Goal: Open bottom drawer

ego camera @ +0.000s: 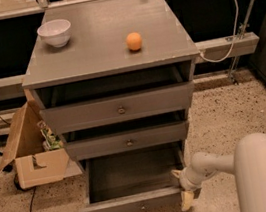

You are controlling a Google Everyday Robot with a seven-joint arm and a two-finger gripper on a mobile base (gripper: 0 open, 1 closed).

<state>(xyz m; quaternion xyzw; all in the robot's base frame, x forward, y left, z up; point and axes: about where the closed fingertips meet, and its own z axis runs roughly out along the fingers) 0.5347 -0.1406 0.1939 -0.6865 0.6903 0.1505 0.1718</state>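
Note:
The bottom drawer (134, 201) of the grey cabinet (106, 36) is pulled out, and its dark grey inside shows. Its front faces me low in the view, with a small knob at the centre. My gripper (183, 188) is at the drawer's right front corner, right by its side and front panel. One pale fingertip (187, 200) hangs below the drawer's front edge. The mid-sized drawer (128, 141) and the widest top drawer (119, 109) stand slightly out, each with a dark gap above it.
A white bowl (55, 33) and an orange ball (134, 41) sit on the cabinet top. An open cardboard box (33, 150) stands on the speckled floor at the left, with a black cable near it. A white cable hangs at the right. My arm's white body fills the lower right.

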